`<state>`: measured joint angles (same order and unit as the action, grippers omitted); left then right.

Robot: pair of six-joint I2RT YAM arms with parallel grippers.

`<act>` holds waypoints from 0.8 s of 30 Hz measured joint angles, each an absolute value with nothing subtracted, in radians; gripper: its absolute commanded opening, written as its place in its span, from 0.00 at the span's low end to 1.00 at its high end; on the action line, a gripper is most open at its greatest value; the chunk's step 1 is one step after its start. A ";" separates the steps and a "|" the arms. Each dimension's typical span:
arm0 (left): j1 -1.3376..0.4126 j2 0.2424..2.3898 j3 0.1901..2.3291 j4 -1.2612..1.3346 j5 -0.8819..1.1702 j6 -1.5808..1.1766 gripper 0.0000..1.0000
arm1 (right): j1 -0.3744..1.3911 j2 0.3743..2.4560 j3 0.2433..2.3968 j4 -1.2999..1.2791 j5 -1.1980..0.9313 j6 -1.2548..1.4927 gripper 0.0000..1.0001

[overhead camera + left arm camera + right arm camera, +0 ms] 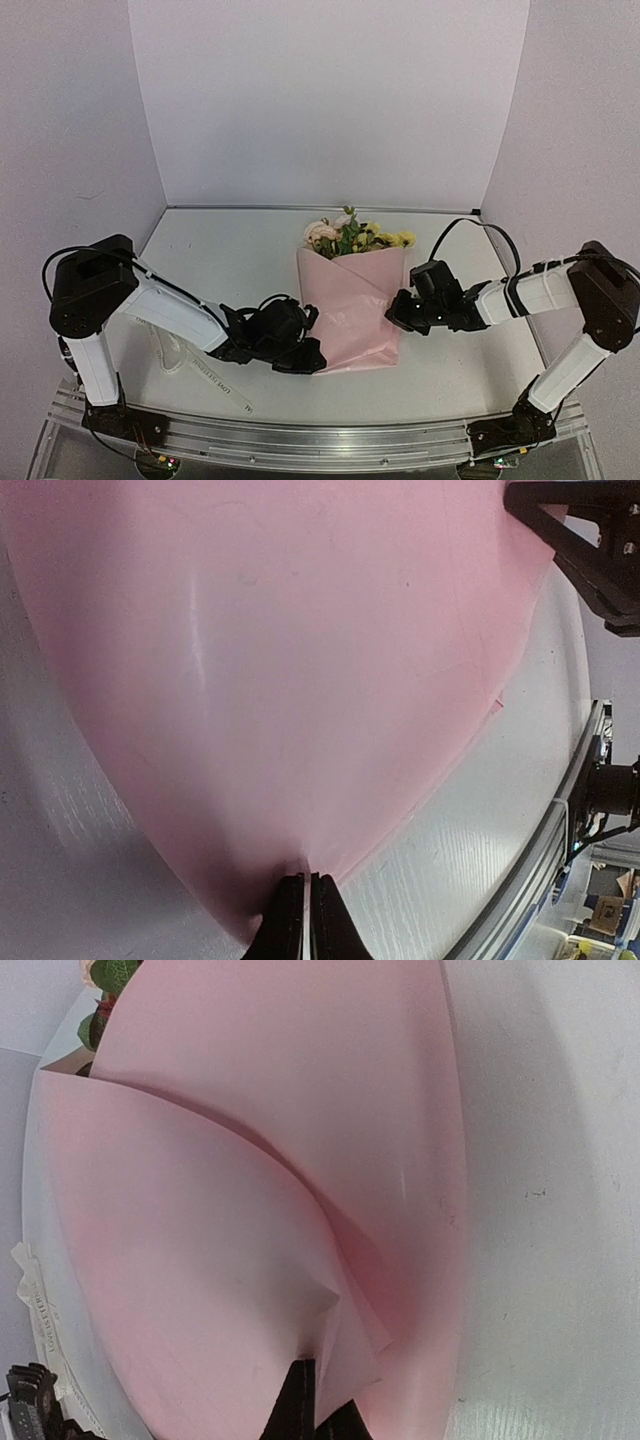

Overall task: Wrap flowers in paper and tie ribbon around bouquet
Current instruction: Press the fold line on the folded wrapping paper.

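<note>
Flowers are in, folks: pink and yellow blooms and green leaves poke out of the far end of the paper. The paper lies mid-surface, folded over them from both sides into a broad cone, one flap overlapping the other. So the wrapping looks well under way, though I'd call it loose, as the near end is wide and flat, not gathered. That paper cone is the only container out here, and the bunch is all that's inside it. The stems are hidden under the folds.

Left gripper is at the near left corner, jaws pressed together on the paper's edge. The left wrist view shows the sheet pinched right between them. Right gripper is at the right side, jaws likewise clamped on a fold of paper, and the right wrist view bears it out.

And the ribbon? It's lying loose on the surface off to the left, apart from the paper in the top view, with neither gripper on it. The tie, by my reckoning, is all to come: gather the cone, fetch that ribbon, loop and knot it.
</note>
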<state>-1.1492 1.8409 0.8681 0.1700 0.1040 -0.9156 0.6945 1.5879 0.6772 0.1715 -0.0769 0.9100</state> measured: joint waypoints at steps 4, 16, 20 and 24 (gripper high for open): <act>-1.143 1.765 0.831 0.159 0.107 -0.922 0.06 | 0.694 1.588 0.687 0.168 -0.075 0.907 0.00; -1.121 1.795 0.804 0.165 0.165 -0.925 0.03 | 0.694 1.588 0.696 0.144 -0.067 0.902 0.00; -1.120 1.829 0.829 0.161 0.181 -0.926 0.03 | 0.694 1.588 0.696 0.140 -0.063 0.901 0.00; -1.120 1.840 0.844 0.156 0.183 -0.934 0.05 | 0.694 1.588 0.696 0.135 -0.061 0.900 0.02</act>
<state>-1.1202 1.8400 0.8440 0.1559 0.1828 -0.9336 0.6945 1.5879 0.6960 0.1353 -0.0613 0.8997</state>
